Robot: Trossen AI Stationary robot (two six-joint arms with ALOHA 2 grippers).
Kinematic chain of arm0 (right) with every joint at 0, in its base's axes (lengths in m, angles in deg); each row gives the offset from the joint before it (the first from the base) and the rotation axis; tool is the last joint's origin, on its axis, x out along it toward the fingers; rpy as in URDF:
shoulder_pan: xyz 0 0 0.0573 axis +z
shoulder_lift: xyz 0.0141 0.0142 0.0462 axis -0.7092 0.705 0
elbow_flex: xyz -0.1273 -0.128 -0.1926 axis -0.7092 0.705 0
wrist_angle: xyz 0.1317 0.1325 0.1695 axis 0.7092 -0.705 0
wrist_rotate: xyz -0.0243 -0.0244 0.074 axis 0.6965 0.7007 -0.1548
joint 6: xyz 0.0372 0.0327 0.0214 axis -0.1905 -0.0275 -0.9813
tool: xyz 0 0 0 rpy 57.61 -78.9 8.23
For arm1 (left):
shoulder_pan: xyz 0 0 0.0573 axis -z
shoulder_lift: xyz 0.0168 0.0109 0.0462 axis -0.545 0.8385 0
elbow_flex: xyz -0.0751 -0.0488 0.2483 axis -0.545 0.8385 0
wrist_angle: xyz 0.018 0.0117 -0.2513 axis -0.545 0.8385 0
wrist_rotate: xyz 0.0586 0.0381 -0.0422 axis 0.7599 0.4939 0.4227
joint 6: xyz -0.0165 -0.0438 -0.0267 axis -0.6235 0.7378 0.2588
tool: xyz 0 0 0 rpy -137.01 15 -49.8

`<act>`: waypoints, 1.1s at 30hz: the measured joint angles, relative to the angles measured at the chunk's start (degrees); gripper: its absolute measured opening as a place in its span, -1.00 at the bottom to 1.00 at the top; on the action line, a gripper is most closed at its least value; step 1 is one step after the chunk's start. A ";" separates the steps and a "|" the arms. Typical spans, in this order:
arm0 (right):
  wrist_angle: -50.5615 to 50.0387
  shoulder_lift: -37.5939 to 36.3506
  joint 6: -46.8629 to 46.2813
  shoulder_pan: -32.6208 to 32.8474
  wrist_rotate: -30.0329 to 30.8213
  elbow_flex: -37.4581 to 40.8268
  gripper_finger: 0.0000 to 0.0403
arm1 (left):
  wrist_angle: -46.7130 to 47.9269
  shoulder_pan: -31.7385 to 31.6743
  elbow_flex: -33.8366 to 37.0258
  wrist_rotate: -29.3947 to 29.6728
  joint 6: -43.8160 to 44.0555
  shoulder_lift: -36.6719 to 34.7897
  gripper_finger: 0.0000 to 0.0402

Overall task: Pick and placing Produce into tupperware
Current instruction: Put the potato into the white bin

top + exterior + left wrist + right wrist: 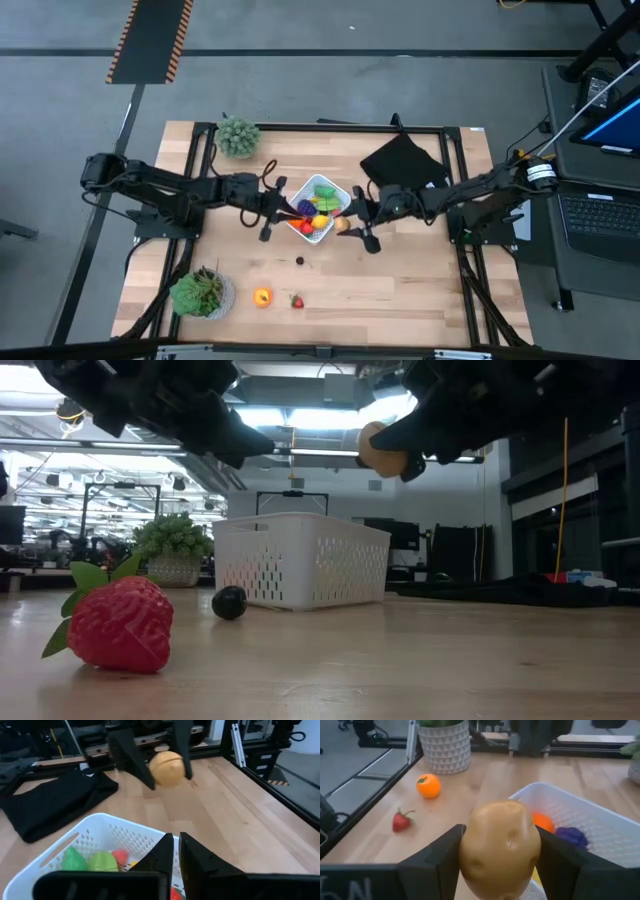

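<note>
A tan potato-shaped toy [501, 849] is gripped by the right end effector [358, 226], held just beside the white perforated plastic container [334, 190]. Carry over the rim and release are called for; the left end effector [175, 851], closed and empty, is poised over the container.

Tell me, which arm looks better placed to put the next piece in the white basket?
The right arm. Its tool already grips a tan potato raised beside the white basket. The left tool is shut and empty over the basket's opposite edge.
</note>
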 joint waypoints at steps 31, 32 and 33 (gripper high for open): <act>-39.17 11.22 16.95 -15.81 -18.30 -27.47 0.04 | 0.12 -14.76 0.02 -16.38 -5.94 -0.02 -0.88; -42.04 12.40 18.01 -15.77 -18.32 -29.45 0.04 | 0.22 -14.97 0.02 -16.39 -5.92 -0.02 -0.87; -44.82 13.56 18.70 -15.76 -18.28 -31.43 0.04 | 0.34 -15.30 0.02 -16.40 -5.92 -0.02 -0.85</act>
